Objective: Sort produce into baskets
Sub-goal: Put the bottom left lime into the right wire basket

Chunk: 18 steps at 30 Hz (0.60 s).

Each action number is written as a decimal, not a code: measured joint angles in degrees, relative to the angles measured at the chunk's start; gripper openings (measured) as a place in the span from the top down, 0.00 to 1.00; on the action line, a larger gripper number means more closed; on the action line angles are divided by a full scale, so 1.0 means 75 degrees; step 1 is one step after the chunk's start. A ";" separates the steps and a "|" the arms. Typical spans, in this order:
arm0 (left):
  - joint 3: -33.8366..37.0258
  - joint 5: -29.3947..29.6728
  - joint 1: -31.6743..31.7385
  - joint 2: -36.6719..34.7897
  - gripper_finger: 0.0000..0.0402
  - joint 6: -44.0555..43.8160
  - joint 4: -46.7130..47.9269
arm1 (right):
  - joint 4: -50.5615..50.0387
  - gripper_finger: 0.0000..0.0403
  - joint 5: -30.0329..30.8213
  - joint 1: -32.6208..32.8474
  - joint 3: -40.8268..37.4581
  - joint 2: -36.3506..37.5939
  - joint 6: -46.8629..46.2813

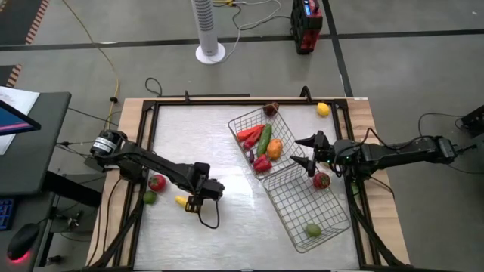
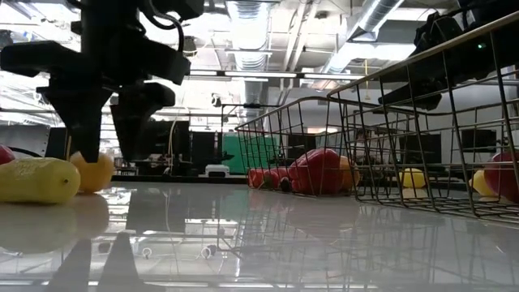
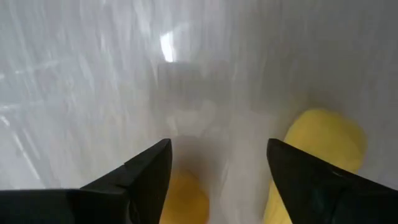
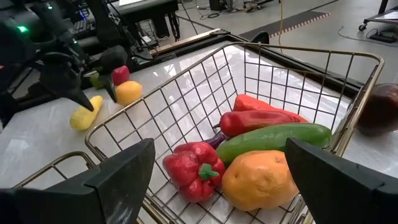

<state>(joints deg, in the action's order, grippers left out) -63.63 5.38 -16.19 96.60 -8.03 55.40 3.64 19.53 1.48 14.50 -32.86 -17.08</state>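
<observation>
Produce is partly sorted across a pale table [image 1: 197, 143]. Two wire baskets sit side by side toward the right. The far basket [image 1: 240, 122] holds a green cucumber [image 1: 263, 140], a long red pepper [image 1: 249, 134], a red bell pepper [image 1: 262, 163] and an orange piece [image 1: 274, 149]. The near basket [image 1: 302, 204] holds one green piece [image 1: 313, 230] at its near end.

Loose items lie outside the baskets. At the left edge are a red piece [image 1: 157, 182] and a green piece [image 1: 150, 198]. A yellow piece [image 1: 181, 201] lies just beside the left gripper [image 1: 198, 202], with a second yellowish-orange piece [image 2: 96, 172] close by it in the low view. A yellow lemon [image 1: 323, 109] and a dark piece [image 1: 271, 109] rest beyond the far basket.

The left gripper hangs low over the table, fingers spread apart and holding nothing; the yellow piece sits off to one side of them rather than squarely between. The right gripper [image 1: 308, 155] hovers where the two baskets meet, wide open and empty, with a red round piece [image 1: 321, 180] just beside it.

To grasp well, the left gripper likely needs to centre the yellow piece between its fingers, across its narrow width, before closing, since a rounded toy could roll away.
</observation>
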 joint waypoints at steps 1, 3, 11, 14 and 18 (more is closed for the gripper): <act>-0.0035 -0.0002 0.0000 0.0000 0.40 0.0000 0.0151 | 0.0000 0.04 0.0000 0.0000 0.0000 0.0000 0.0000; -0.0147 0.0032 0.0003 0.0000 0.41 -0.0003 0.0490 | 0.0001 0.04 0.0003 0.0000 0.0000 0.0000 -0.0004; -0.0239 0.0757 0.0003 0.0000 0.43 -0.0284 0.1312 | 0.0003 0.04 0.0006 -0.0031 0.0000 -0.0015 -0.0055; -0.0237 0.0873 0.0003 0.0000 0.43 -0.0272 0.1498 | 0.0000 0.04 0.0006 -0.0067 0.0000 -0.0017 -0.0058; -0.0237 0.1185 0.0052 0.0000 0.43 -0.1095 0.1897 | -0.0003 0.04 0.0006 -0.0057 0.0000 -0.0018 -0.0066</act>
<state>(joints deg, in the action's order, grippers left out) -65.41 14.27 -15.80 96.60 -16.24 69.62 3.62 19.57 1.04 14.50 -33.00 -17.58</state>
